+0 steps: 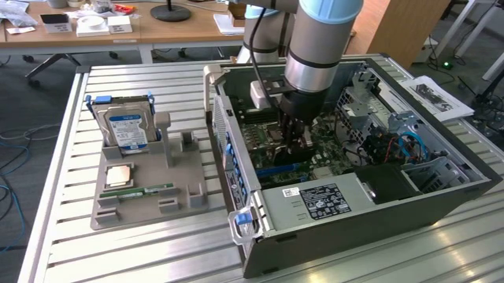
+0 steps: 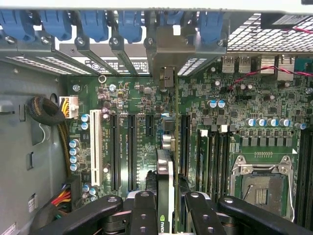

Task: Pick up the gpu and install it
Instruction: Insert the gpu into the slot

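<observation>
Wrist view shows my gripper (image 2: 166,211) clenched on the edge of the gpu (image 2: 165,171) above the motherboard (image 2: 122,93), and I judge this card light, stiff, yet fragile.

Even overhead room light. Glare on tabletop (image 1: 445,254) slats, exterior view's right. Case (image 1: 393,213) interior shaded; board (image 2: 142,95) evenly lit, soft shadows.

The arm (image 1: 315,47) hangs vertical, wrist down; its tool (image 1: 294,144) has 2 fingers (image 2: 145,208) clamped on the gpu (image 2: 165,176).
</observation>
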Robot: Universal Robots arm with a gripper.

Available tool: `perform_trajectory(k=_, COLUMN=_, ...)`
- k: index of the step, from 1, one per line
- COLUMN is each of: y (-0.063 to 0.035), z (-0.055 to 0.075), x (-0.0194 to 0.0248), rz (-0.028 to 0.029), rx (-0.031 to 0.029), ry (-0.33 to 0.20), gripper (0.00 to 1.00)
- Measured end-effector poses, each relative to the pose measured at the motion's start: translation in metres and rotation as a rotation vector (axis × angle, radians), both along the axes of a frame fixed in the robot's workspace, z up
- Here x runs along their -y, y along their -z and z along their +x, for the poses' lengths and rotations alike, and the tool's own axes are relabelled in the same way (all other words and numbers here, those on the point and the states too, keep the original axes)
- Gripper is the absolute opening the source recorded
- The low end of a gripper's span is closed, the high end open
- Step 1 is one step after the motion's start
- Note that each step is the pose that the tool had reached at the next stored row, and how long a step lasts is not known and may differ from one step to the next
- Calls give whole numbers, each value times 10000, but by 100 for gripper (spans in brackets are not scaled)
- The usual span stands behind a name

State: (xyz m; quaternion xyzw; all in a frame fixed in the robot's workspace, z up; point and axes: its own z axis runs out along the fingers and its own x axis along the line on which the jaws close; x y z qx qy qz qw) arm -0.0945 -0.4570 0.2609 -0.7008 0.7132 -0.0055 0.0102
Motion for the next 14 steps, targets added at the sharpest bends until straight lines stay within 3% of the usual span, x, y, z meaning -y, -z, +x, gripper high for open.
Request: perform_trajectory(k=14, y=0, z=-32, x=0, rz=0, rx=25, ry=-2, gripper=27)
